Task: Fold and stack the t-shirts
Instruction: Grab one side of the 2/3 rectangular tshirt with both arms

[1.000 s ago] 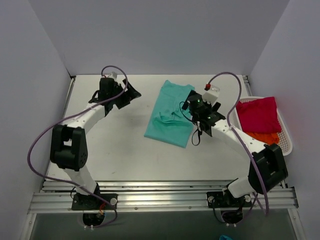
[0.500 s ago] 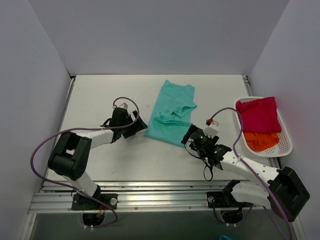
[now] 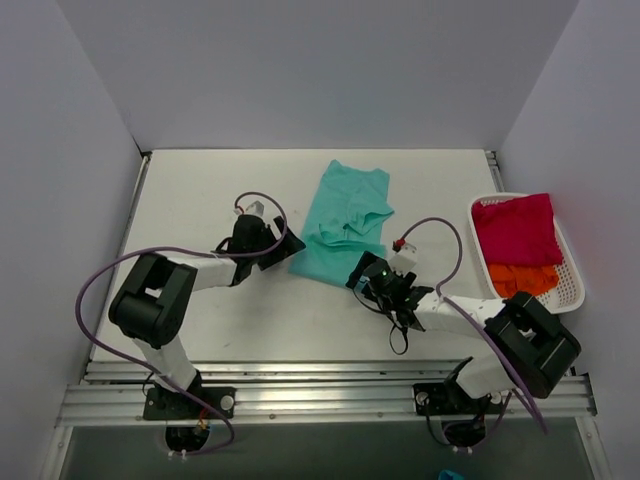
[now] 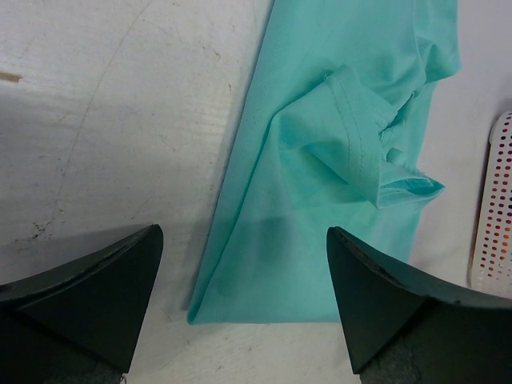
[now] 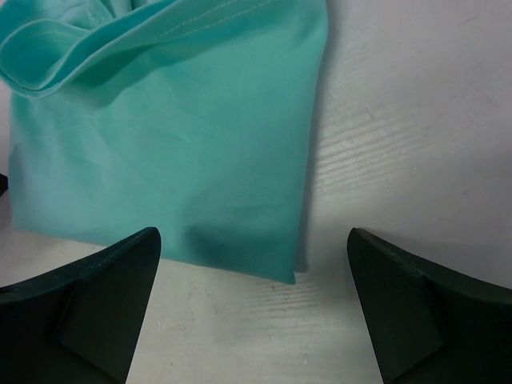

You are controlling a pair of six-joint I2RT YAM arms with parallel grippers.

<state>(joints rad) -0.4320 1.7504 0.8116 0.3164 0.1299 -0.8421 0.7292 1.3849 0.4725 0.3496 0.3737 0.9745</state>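
The left gripper (image 3: 277, 250) is standing wide open and empty at the near left corner of the teal t-shirt (image 3: 345, 222), which is lying mid-table; the right gripper (image 3: 358, 281) is gaping, also empty, at its near right corner

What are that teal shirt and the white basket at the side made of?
The teal t-shirt looks like soft matte knit cloth, likely cotton: it rumples into folds and shows stitched hems. The basket seems hard white plastic mesh, going by its rigid rim and rows of small holes.
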